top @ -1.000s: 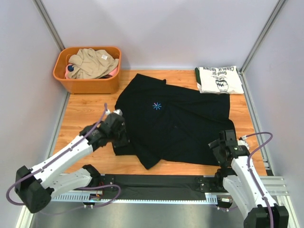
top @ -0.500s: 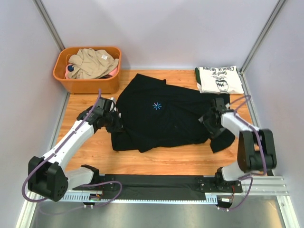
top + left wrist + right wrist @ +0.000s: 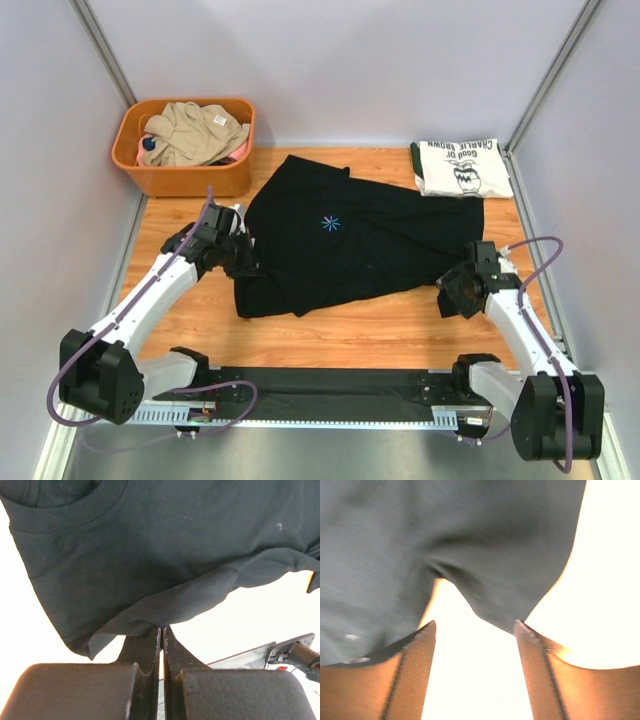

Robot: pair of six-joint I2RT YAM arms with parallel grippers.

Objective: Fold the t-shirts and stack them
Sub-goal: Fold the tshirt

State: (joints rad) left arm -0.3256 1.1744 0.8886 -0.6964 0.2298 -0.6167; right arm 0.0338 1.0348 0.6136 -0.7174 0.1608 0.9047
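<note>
Left tool [image 3: 161,628]: clenched on a fold at the edge of the black shirt [image 3: 340,245], with the cloth bunched right at its tips.
Right tool [image 3: 475,625]: partly open and closing, with the black shirt's edge between its fingers.
Black shirt: spread flat on the bench [image 3: 400,335], stretched between the two tools. One end was pinched in the left tool and the other lay between the right tool's open fingers.
Long axis: ran roughly from one tool across to the other, slanting a little away from both.
Key relation: a loose corner of the shirt hung between the right tool's tips, close but not gripped.
Nearer arm: the right one, by my reckoning, was best placed to take that corner.
Likely step: pulling the shirt straight before a fold, I'd say, since it looked only partly flattened.
White shirt [image 3: 462,167]: already folded, well beyond the right tool at the far corner.
Orange basket [image 3: 185,178]: beyond the left tool, with more clothes in it.
</note>
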